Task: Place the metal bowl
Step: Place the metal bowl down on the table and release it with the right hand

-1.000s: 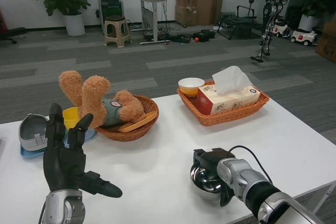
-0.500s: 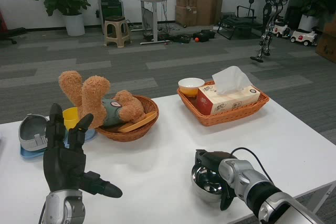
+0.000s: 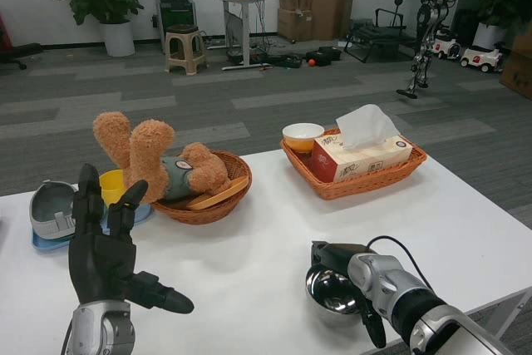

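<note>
The metal bowl [image 3: 331, 293] is shiny and round and sits low on the white table [image 3: 249, 263], near its front edge at the right. My right hand [image 3: 353, 265] is open at the bowl's far and right rim, with one finger reaching down past its near side. Whether the bowl's base fully touches the table I cannot tell. My left hand [image 3: 104, 259] is raised over the table's front left, fingers spread and holding nothing.
A wicker basket [image 3: 208, 204] with a brown teddy bear [image 3: 158, 160] stands at the back left. Another basket [image 3: 366, 180] at the back right holds a tissue box [image 3: 362, 155] and a small bowl [image 3: 302, 135]. A yellow cup [image 3: 112, 184] and a grey object [image 3: 51, 209] sit far left.
My right hand has brought the metal bowl a little nearer and lower toward the table's front edge, and one finger now stretches downward. The left hand has not moved.
</note>
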Action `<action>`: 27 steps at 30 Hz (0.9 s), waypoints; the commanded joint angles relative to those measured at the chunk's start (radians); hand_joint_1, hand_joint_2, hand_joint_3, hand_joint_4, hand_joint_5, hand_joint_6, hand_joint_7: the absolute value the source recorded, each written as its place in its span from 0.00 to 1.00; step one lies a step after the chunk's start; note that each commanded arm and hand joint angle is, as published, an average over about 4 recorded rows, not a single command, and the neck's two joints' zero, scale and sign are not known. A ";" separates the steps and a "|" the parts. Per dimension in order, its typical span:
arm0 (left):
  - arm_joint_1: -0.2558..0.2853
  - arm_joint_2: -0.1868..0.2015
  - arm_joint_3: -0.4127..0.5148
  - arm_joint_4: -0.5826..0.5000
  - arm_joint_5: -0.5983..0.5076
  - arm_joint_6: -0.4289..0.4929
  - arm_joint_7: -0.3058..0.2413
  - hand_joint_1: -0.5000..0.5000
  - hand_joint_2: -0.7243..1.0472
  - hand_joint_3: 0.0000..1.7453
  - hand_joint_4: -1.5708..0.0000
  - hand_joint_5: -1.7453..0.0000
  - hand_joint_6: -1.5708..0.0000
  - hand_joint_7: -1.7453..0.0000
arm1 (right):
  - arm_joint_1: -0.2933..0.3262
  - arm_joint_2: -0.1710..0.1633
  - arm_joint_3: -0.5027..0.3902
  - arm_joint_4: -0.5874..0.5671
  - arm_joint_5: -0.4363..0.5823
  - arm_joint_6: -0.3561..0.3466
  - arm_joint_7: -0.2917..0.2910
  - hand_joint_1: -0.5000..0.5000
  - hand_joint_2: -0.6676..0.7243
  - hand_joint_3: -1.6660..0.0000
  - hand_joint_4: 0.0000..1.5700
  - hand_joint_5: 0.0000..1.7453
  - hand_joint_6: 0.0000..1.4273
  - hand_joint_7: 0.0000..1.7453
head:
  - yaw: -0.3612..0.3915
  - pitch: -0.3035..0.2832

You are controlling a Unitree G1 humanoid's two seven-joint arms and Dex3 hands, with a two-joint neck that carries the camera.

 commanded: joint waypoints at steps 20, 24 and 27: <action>-0.005 -0.001 -0.002 0.005 -0.012 -0.006 -0.001 0.00 0.00 0.00 0.38 0.47 1.00 1.00 | 0.067 0.009 -0.077 -0.081 -0.107 -0.030 -0.038 0.04 1.00 1.00 0.00 0.17 0.00 0.96 | 0.008 -0.004; -0.004 -0.001 -0.002 0.005 -0.012 -0.006 -0.001 0.00 0.00 0.00 0.38 0.47 1.00 1.00 | 0.085 0.010 -0.142 -0.105 -0.092 -0.040 -0.040 0.04 1.00 1.00 0.00 0.12 0.00 0.95 | 0.009 -0.003; -0.004 -0.001 -0.002 0.005 -0.012 -0.006 -0.001 0.00 0.00 0.00 0.38 0.47 1.00 1.00 | 0.102 0.008 -0.174 -0.141 -0.057 -0.040 -0.039 0.04 1.00 1.00 0.00 0.04 0.00 0.92 | 0.010 -0.003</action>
